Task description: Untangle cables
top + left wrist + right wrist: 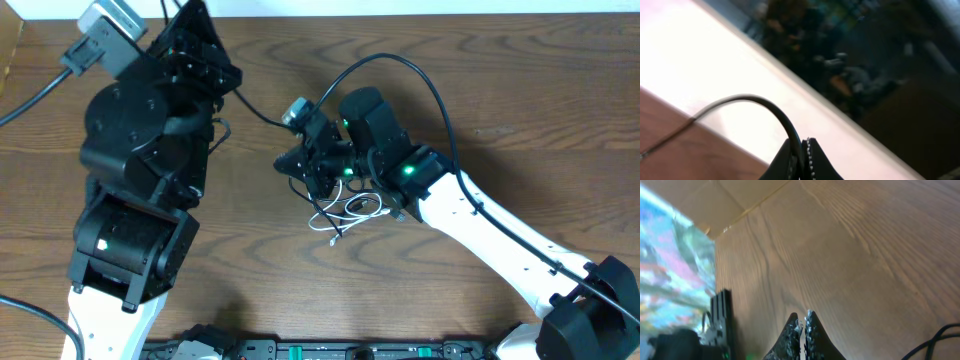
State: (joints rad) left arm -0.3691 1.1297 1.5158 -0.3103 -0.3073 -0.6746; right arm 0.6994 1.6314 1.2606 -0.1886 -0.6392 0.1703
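A small bundle of cables point(345, 210), white and thin black loops, lies on the wooden table under my right wrist. My right gripper point(285, 165) hovers just left of and above the bundle. In the right wrist view its fingers point(802, 322) are closed together with nothing seen between them. My left gripper point(195, 22) is raised at the far left, pointing at the table's far edge. In the left wrist view it point(804, 150) is shut on a black cable point(755, 100) that arcs left down to the wood. A thin black cable point(258, 108) runs between the two arms.
The bulky black left arm point(140, 150) covers the left of the table. The right arm point(500, 240) reaches in from the lower right, with its thick wire point(420, 75) looping above it. A cardboard edge point(10, 50) sits at the far left.
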